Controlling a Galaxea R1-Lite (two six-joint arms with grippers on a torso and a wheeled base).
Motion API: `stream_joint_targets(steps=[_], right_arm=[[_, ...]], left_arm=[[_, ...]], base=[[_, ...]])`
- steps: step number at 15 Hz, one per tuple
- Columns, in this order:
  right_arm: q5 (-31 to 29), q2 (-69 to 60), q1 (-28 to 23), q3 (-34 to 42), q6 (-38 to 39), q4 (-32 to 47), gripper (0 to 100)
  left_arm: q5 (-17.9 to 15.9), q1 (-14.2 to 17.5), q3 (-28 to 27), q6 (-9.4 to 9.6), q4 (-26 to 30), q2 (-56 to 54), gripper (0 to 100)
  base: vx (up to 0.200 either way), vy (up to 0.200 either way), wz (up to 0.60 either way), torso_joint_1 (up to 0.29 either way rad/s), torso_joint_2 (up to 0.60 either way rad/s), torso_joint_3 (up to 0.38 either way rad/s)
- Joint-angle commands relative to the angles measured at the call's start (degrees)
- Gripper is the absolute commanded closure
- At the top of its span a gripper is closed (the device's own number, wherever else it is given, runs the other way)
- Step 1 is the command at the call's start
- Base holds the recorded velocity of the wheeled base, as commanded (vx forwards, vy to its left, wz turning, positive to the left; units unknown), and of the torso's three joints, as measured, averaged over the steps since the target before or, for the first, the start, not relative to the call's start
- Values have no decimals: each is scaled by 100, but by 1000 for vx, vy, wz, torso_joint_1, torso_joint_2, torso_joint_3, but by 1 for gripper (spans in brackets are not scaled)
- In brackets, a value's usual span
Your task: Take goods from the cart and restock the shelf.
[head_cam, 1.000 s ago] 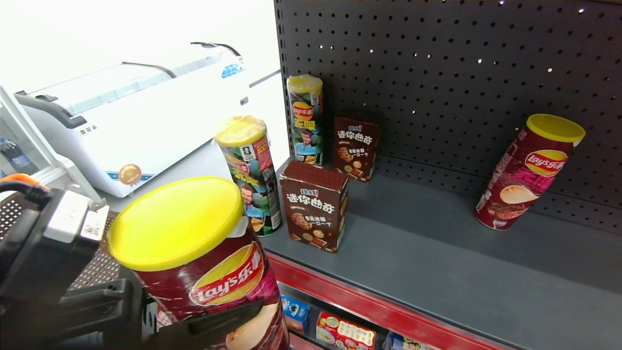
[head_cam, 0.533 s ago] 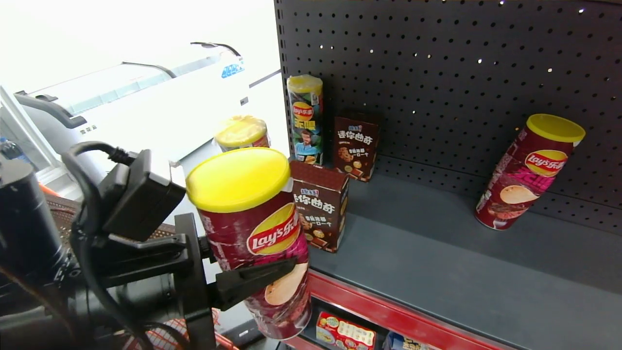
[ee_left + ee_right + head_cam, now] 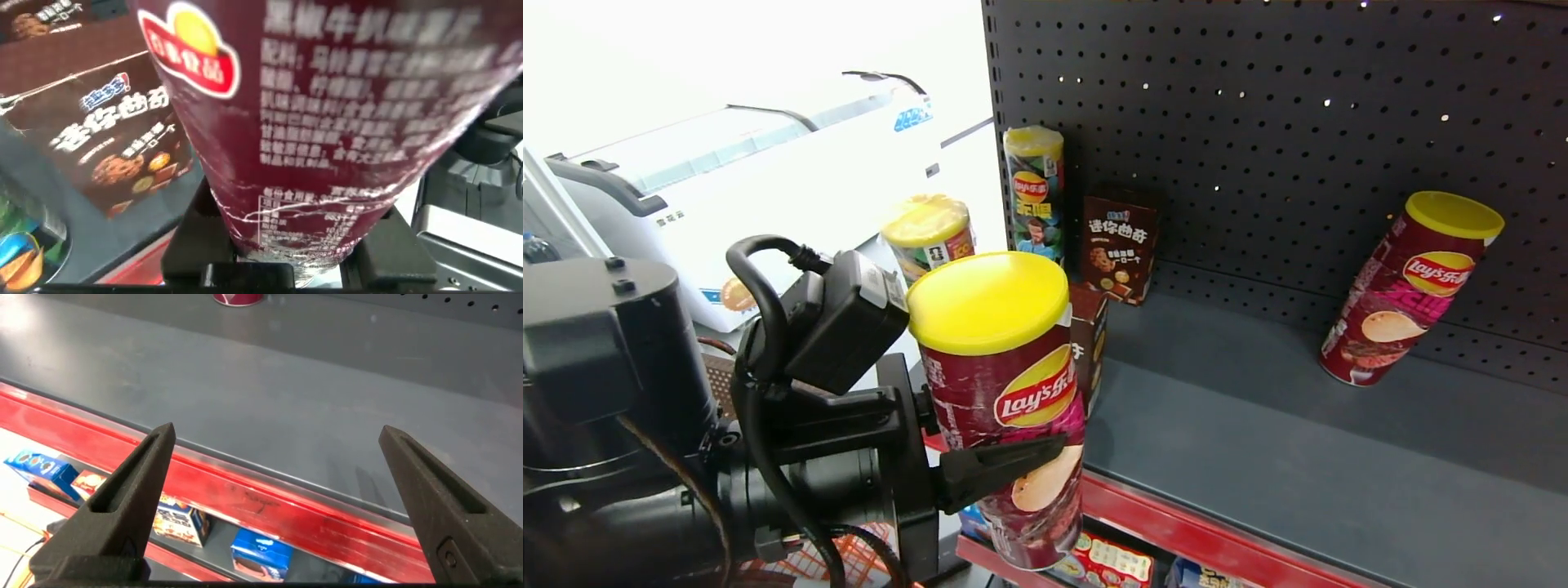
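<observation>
**Where the can hangs, a box bars the straight way in**

Since the left gripper is clamped on the can across its lower half, the can hangs lid up, its long axis near vertical, just outside the front left of the shelf. Its base seems lower than the red lip, so I judge it must rise, then go forward and rightward onto bare deck. A box stands just behind it. The front green can, back green can and back box crowd that corner. An upright can stands near the pegboard, well apart to the right. The right gripper, fingers wide apart and empty, hovers before the lip.
</observation>
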Motion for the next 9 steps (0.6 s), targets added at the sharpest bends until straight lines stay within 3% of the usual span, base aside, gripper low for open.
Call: stream_joint_targets(steps=[1, 7, 9], right_arm=[[-1, 8, 0, -4, -2, -4, 0], [-1, 8, 0, 5, -2, -4, 0], [-1, 8, 0, 5, 16, -4, 0]], left_arm=[[-3, -14, -32, 0, 1, 40, 100], [-3, -14, -49, 0, 1, 14, 100], [-3, -14, -40, 0, 1, 5, 100]], base=[[0, 0, -600, -2, 7, 2], [0, 0, -600, 1, 1, 3], [0, 0, 0, 0, 0, 0]])
